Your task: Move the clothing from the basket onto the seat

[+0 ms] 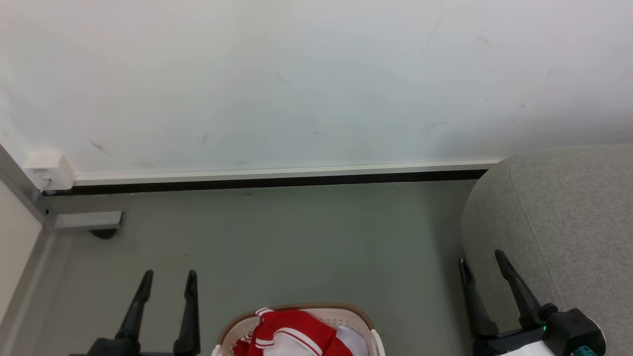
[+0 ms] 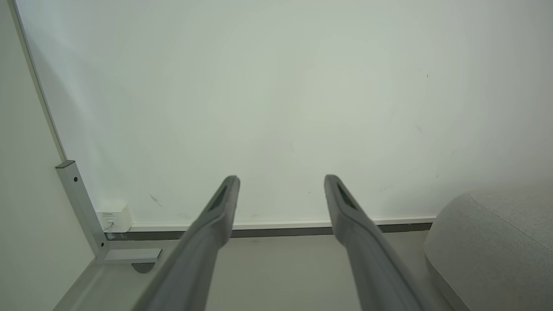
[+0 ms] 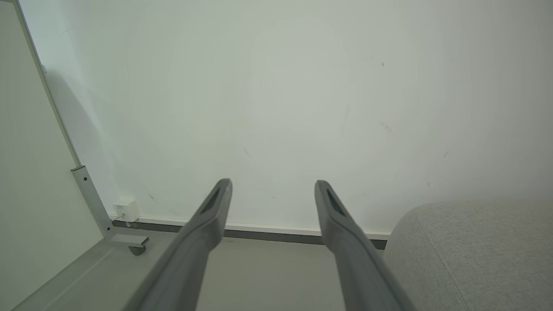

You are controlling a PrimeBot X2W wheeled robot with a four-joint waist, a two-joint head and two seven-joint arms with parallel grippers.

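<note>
Both arms sit low: left pincer [image 1: 170, 273] spread, empty, over the grey floor [image 1: 296, 237]; right pincer [image 1: 480, 256] spread at the large light-grey fabric seat [image 1: 568, 222]. Between them, red white-striped clothing [image 1: 292, 333] lies in the oval brown-rimmed white basket [image 1: 346, 309].

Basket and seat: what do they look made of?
Basket: probably moulded plastic, with a smooth white wall, small holes and a brown rim. Seat: matte light-grey woven fabric upholstery, judging by its fine texture and seam.

Left end effector [image 1: 170, 273] and right end effector [image 1: 480, 256] gape.
</note>
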